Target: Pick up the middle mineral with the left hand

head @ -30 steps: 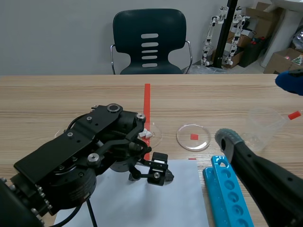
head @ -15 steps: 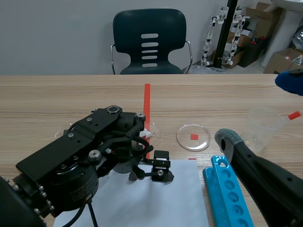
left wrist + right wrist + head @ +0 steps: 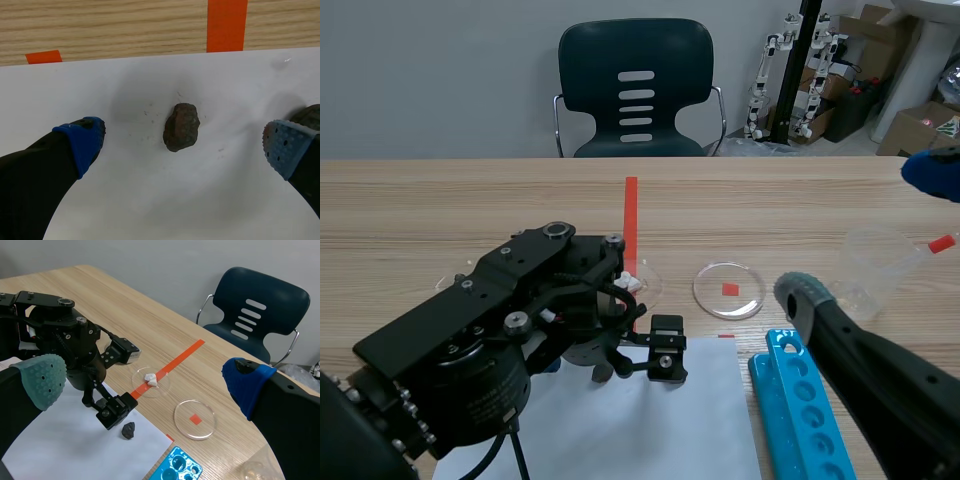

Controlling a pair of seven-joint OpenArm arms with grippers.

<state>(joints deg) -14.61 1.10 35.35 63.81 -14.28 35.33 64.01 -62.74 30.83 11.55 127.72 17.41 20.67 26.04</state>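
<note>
One rough, lumpy brown mineral (image 3: 181,127) on white paper (image 3: 150,200), between dotted blue pads (image 3: 82,145) of wide-open left gripper (image 3: 182,146)

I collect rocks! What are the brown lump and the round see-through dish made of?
The brown lump looks like rough, dull stone: bumpy and pitted. The round dish looks like clear plastic or glass, I can't tell which: the red mark shows through.

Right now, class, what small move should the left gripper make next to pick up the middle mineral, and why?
Probably close the left gripper, easing down first if it is not yet low enough. Its fingers stand open, one on each side of the brown mineral, which lies untouched on the white paper.
</note>
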